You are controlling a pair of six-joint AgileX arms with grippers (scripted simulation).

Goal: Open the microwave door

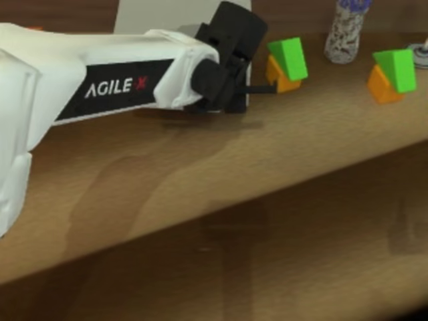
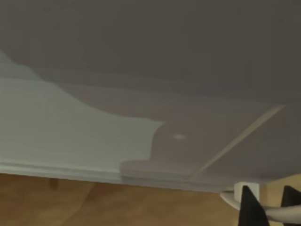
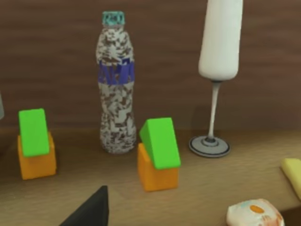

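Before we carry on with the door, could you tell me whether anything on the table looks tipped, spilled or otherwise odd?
Nothing stands out. The bottle and the glass stand upright, both orange-and-green blocks sit flat on the table, and nothing is spilled. The left gripper is up against the microwave.

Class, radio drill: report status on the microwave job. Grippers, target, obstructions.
Left gripper at the microwave front, by the nearest orange-and-green block. Right arm out of the top view. Microwave door fills the left wrist view; how far open, unclear. Bottle and glass stand apart.
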